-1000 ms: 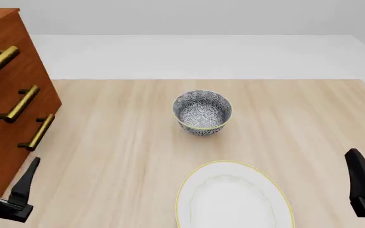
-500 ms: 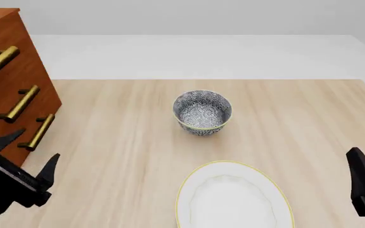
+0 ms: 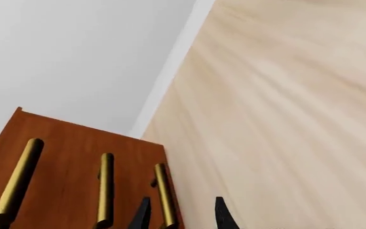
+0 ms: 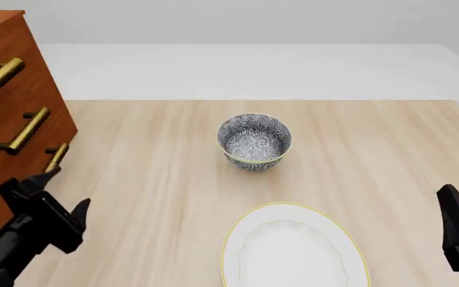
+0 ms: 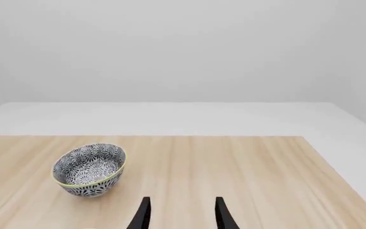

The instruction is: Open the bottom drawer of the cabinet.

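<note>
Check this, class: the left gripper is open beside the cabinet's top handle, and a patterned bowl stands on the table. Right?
Not quite. The front view shows the open left gripper at the cabinet's bottom handle, not the top one. The patterned bowl does stand on the table.

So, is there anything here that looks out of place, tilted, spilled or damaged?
Nothing stands out. The cabinet shows all three drawers shut, the patterned bowl stands upright and empty, and the white plate lies flat. The left gripper is open beside the bottom drawer's handle.
</note>
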Available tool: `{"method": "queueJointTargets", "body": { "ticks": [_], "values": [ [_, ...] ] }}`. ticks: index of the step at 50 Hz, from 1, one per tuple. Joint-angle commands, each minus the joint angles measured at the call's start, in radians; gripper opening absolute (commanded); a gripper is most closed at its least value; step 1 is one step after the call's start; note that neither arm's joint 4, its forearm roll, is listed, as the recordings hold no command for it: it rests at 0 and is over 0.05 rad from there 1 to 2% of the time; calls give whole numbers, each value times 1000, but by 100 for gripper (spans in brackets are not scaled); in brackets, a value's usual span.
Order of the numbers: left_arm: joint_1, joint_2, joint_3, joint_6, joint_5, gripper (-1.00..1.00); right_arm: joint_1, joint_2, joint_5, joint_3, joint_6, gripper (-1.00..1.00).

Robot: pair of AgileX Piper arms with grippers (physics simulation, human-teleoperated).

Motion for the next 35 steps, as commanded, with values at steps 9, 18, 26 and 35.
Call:
{"method": "queueJointTargets", "body": {
  "ticks": [9, 18, 26, 35],
  "values": [
    [70, 141, 0, 85, -116, 100, 0, 0, -6, 7, 7, 100],
    [124, 153, -10, 134, -116, 100, 1, 0, -13, 14, 11, 100],
    [154, 222, -66, 166, -116, 100, 0, 0, -7, 9, 15, 100],
    [187, 300, -126, 201, -116, 100, -1, -1, -7, 9, 18, 100]
  ]
}}
